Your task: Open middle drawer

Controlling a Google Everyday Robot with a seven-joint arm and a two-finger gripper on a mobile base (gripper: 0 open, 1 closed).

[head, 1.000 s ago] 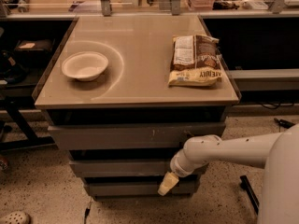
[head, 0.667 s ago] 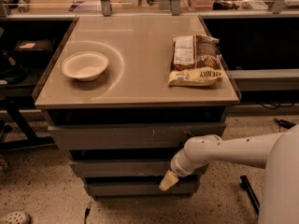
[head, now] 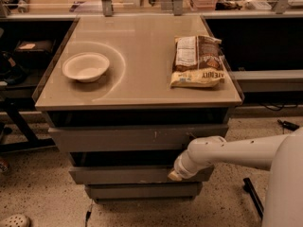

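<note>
The middle drawer [head: 128, 175] is a plain grey front in the cabinet under the table top, below the top drawer front [head: 137, 138] with pale scratch marks. A dark gap shows above it. My gripper [head: 174, 175] is at the end of the white arm [head: 227, 152], which reaches in from the right. Its pale tip rests against the right part of the middle drawer's front. The bottom drawer front [head: 142, 191] lies just below it.
A white bowl [head: 85, 66] and a brown snack bag [head: 198, 60] lie on the table top [head: 142, 86]. Dark shelves stand left and right of the cabinet. A black leg [head: 253, 197] stands on the speckled floor at the right.
My gripper has partly closed at the middle drawer's front. The middle drawer is slightly further out than before.
</note>
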